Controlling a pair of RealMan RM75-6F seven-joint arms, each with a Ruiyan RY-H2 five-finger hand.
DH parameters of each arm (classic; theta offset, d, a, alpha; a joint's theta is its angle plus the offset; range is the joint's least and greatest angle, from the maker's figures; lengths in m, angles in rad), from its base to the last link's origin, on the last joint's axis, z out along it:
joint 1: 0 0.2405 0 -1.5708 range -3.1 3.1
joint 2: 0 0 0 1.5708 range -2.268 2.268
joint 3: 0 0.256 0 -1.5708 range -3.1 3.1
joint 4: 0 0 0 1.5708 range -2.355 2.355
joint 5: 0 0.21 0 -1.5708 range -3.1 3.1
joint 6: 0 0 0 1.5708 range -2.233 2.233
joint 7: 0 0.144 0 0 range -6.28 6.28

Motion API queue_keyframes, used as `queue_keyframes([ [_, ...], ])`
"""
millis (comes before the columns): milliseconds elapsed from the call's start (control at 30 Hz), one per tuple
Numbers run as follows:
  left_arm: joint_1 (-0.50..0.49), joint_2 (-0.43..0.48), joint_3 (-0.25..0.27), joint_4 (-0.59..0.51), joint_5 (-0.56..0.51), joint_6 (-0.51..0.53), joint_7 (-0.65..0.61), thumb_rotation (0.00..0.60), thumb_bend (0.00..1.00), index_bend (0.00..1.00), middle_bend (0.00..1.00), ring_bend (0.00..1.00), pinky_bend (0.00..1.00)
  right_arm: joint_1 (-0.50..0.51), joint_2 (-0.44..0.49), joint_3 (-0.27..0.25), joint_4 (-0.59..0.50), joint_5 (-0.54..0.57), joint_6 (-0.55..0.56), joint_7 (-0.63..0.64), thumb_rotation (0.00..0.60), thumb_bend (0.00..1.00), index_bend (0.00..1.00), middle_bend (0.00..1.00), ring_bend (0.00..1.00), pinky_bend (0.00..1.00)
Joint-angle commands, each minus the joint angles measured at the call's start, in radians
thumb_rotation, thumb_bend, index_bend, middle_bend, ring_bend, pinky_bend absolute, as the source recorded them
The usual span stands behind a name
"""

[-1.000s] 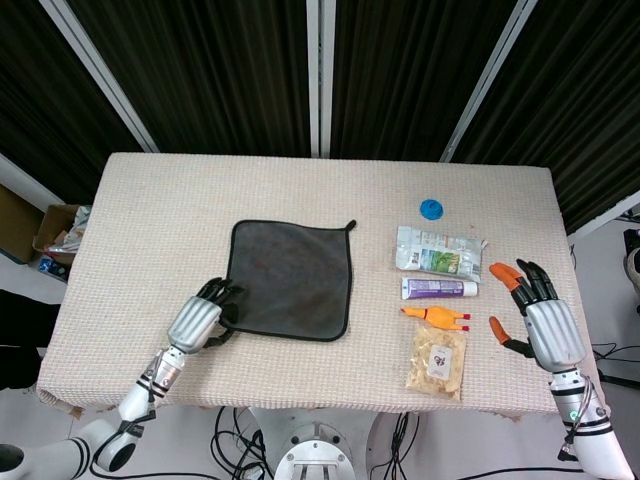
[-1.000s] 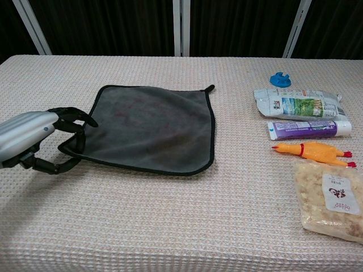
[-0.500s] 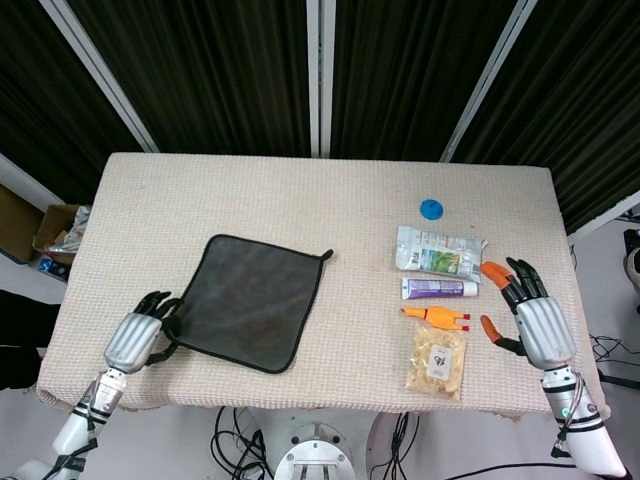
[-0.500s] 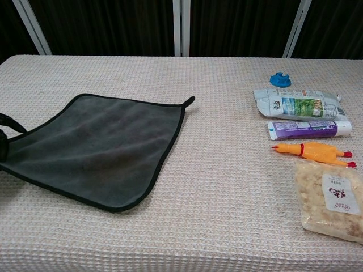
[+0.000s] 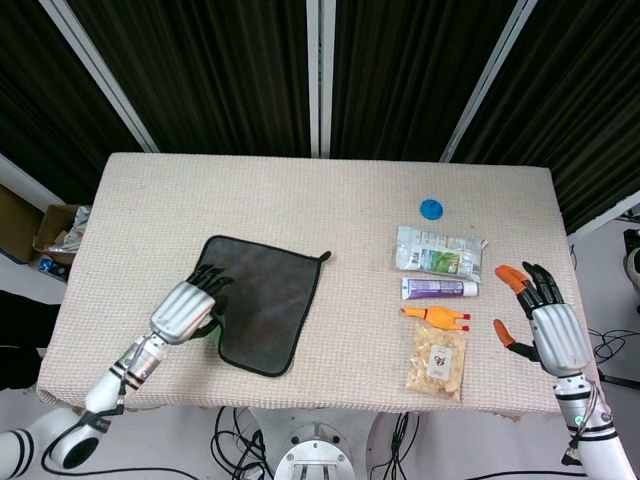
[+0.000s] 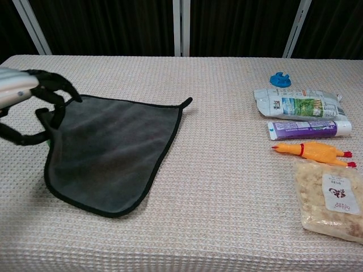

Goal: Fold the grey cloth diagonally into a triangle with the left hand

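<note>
At cloth point(image 6: 108, 156) corner, left hand point(image 5: 186, 309) fingers point(image 6: 54, 85) pinching.

A table point(image 5: 320, 200) covered in beige waffle-weave fabric fills the middle. Behind it hang dark ribbed panels point(image 5: 230, 70) split by pale bars point(image 5: 318, 75). Left of the table sits a cardboard box point(image 5: 60, 232); below its front edge, cables point(image 5: 235, 440) trail over a light floor.

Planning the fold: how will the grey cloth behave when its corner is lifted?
Probably floppy: the grey cloth already bends up where the left hand holds its edge. Probably light, lying thin on the table. The textured weave may drag at it.
</note>
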Motion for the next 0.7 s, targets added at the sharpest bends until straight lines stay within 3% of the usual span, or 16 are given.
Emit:
queue_keyframes([
  [33, -0.108, -0.002, -0.088, -0.051, -0.077, -0.124, 0.06, 0.6, 0.62, 0.67, 0.21, 0.12, 0.11, -0.003, 0.001, -0.001, 0.0, 0.0, 0.003, 0.001, 0.6, 0.3, 0.14, 0.14, 0.0, 0.04],
  [333, -0.314, -0.122, -0.219, 0.05, -0.32, -0.343, 0.187, 0.6, 0.63, 0.66, 0.21, 0.12, 0.11, -0.022, 0.021, -0.001, -0.022, 0.002, 0.024, -0.022, 0.6, 0.3, 0.13, 0.14, 0.0, 0.04],
  [500, -0.411, -0.19, -0.238, 0.151, -0.474, -0.42, 0.279, 0.6, 0.63, 0.65, 0.21, 0.12, 0.11, -0.031, 0.029, -0.001, -0.034, 0.01, 0.026, -0.032, 0.6, 0.3, 0.14, 0.14, 0.0, 0.04],
  [700, -0.492, -0.251, -0.216, 0.229, -0.609, -0.446, 0.369, 0.6, 0.62, 0.65, 0.21, 0.12, 0.11, -0.028, 0.032, 0.004, -0.044, 0.017, 0.013, -0.041, 0.6, 0.3, 0.14, 0.14, 0.0, 0.04],
])
